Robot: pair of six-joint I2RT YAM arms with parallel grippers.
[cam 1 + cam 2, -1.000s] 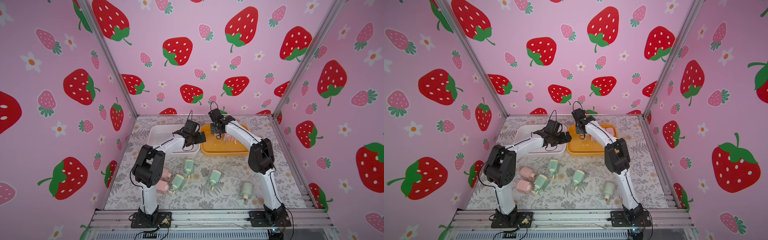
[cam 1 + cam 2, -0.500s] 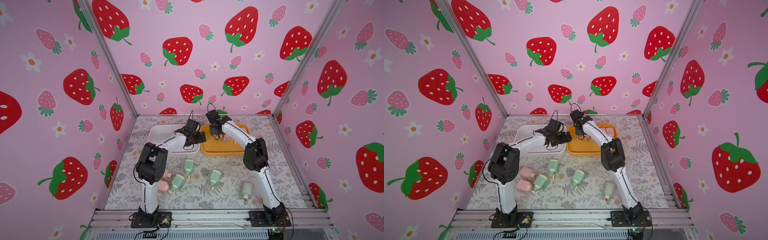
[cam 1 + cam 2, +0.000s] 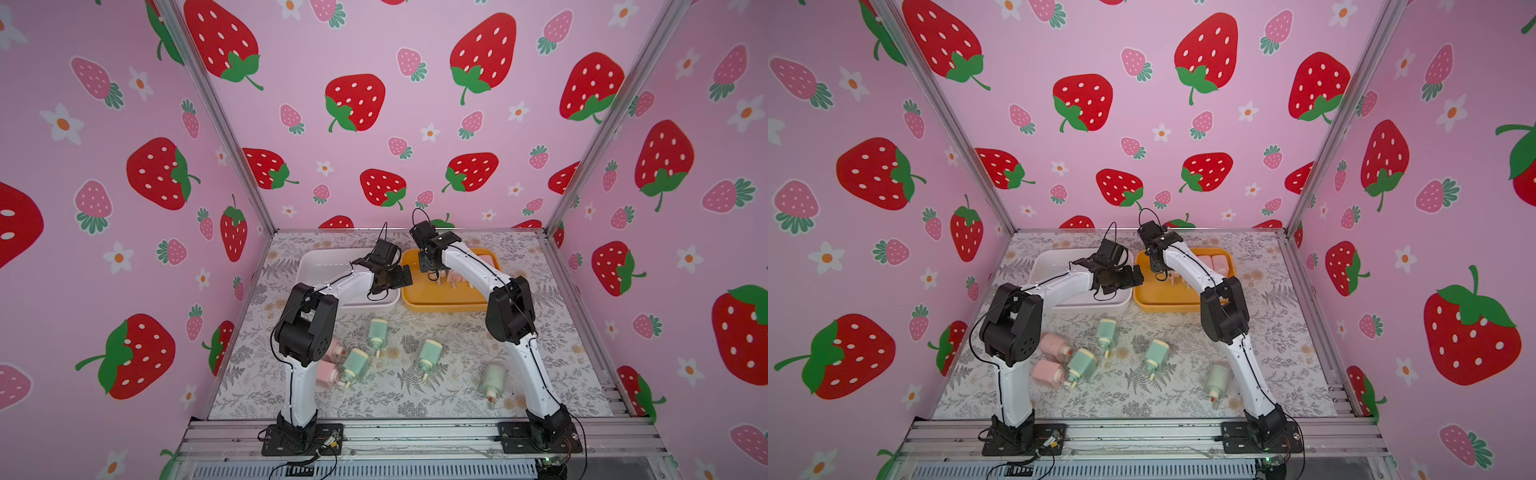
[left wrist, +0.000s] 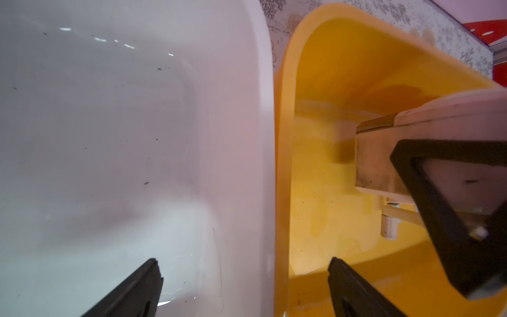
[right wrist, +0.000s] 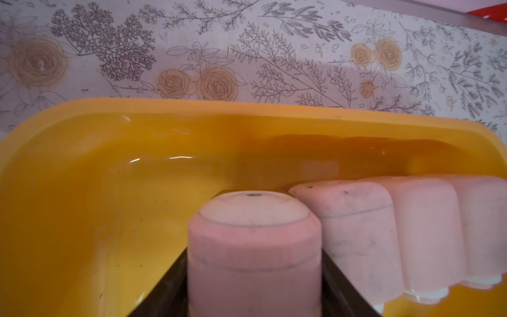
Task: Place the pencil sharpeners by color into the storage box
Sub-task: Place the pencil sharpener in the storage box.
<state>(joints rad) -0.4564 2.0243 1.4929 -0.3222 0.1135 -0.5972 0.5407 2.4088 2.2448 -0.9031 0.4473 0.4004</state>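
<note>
Pink things are in the yellow storage box [image 3: 440, 305]: three pink sharpeners [image 5: 356, 219] lie side by side at its back, evidently to keep colours apart. The right gripper [image 3: 429, 272] is clamped on a fourth pink sharpener [image 5: 253, 247], just beside that row. The left gripper [image 4: 242, 274] hangs spread wide and empty over the white storage box [image 3: 316, 266] rim. Four mint green sharpeners [image 3: 430, 353] and two pink ones [image 3: 1052, 345] lie near the counter [image 3: 457, 395] front edge.
</note>
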